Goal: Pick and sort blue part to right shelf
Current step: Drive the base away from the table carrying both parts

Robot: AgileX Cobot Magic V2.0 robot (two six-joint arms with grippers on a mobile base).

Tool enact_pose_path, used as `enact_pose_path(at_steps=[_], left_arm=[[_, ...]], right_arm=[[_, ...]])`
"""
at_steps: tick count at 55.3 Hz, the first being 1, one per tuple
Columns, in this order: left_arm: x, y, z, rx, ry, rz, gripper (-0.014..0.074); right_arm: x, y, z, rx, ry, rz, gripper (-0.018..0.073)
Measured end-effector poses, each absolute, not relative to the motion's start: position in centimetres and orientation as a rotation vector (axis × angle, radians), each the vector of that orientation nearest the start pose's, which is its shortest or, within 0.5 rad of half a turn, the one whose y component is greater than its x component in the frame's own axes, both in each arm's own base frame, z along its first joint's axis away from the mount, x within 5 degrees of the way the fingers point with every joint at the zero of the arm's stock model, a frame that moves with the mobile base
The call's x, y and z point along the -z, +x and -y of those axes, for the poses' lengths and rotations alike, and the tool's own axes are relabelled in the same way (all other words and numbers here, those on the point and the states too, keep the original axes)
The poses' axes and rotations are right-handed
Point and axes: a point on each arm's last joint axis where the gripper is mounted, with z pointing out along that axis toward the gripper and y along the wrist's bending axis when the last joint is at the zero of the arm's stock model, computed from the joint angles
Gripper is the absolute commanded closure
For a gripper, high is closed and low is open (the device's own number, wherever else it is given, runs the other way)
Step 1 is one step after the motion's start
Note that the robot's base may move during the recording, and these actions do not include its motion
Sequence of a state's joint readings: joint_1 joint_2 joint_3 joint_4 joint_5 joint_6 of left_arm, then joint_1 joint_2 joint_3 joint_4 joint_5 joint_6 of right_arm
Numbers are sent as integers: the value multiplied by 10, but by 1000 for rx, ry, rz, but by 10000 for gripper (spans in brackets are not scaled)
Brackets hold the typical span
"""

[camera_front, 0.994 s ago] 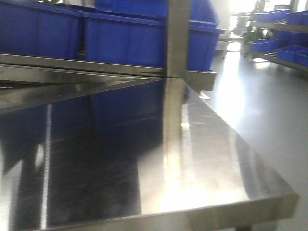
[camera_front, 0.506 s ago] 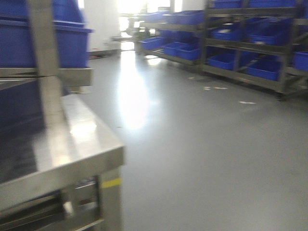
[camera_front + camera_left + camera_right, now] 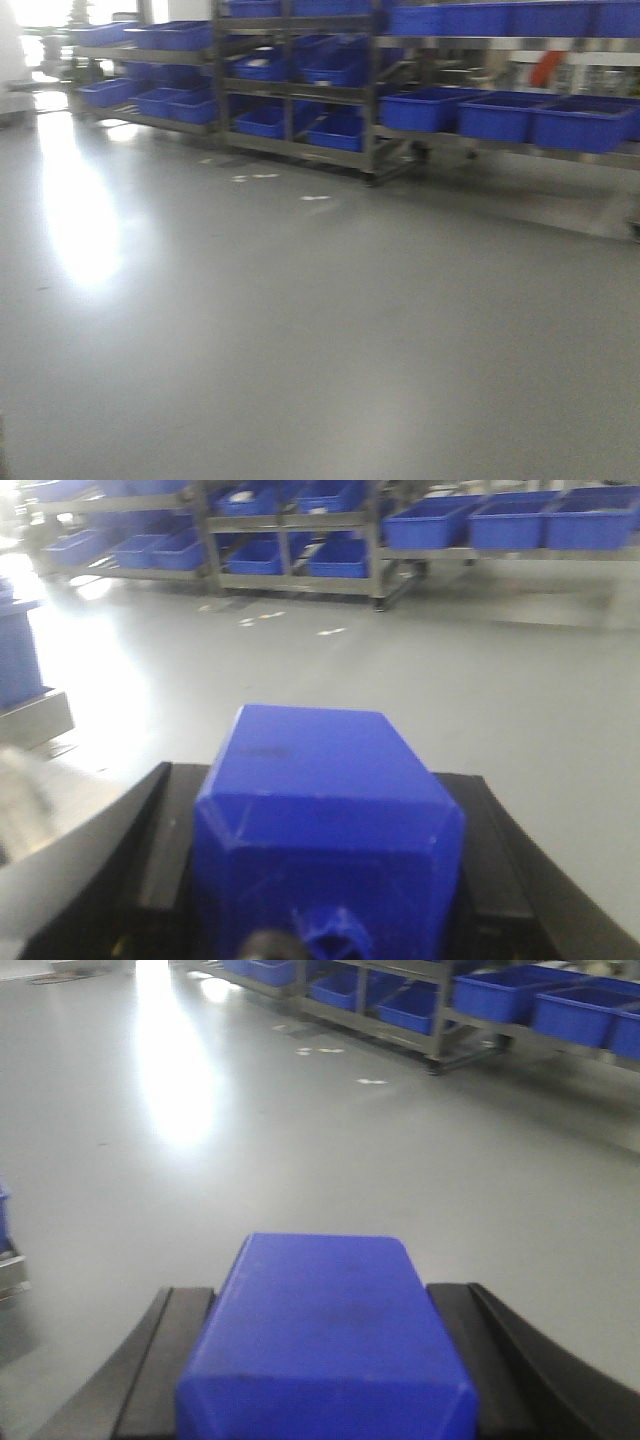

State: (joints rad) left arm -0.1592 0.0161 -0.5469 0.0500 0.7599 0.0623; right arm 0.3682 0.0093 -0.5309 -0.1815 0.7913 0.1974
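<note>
Where the left pincer [image 3: 320, 780] shows in its wrist view, its two black fingers [image 3: 165, 830] press against the sides of the blue part [image 3: 325, 820], gripping it above the floor. That part is solid blue and blocky, with sloped shoulders and a stubby cap pointing toward the camera. A faint dark mark on its top face is too blurred to read. The right pincer [image 3: 320, 1295] is clamped the same way on a second blue part [image 3: 330, 1340], of which only the flat top and a bevelled near edge show.

At the left edge of the left wrist view, the corner of a steel surface [image 3: 35, 715] carries something blue. Beyond both pincers lies a grey, glossy floor [image 3: 300, 330], with a bright patch of window glare at the left and a few white scraps [image 3: 315, 197] farther off.

Well apart, along the far side, stand steel-framed racks. The nearest at the right is probably the right shelf [image 3: 470, 44], and it holds open-topped blue bins [image 3: 500, 115].
</note>
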Motion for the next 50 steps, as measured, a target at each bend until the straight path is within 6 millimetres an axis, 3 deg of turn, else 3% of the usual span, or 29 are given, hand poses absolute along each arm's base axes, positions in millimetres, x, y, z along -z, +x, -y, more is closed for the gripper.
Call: enact_pose_path(at_steps=[50], left_arm=[[-316,0,-3,16,195,-1701,260]], right_arm=[[-310,4,11,-208,-167,-1741,217]])
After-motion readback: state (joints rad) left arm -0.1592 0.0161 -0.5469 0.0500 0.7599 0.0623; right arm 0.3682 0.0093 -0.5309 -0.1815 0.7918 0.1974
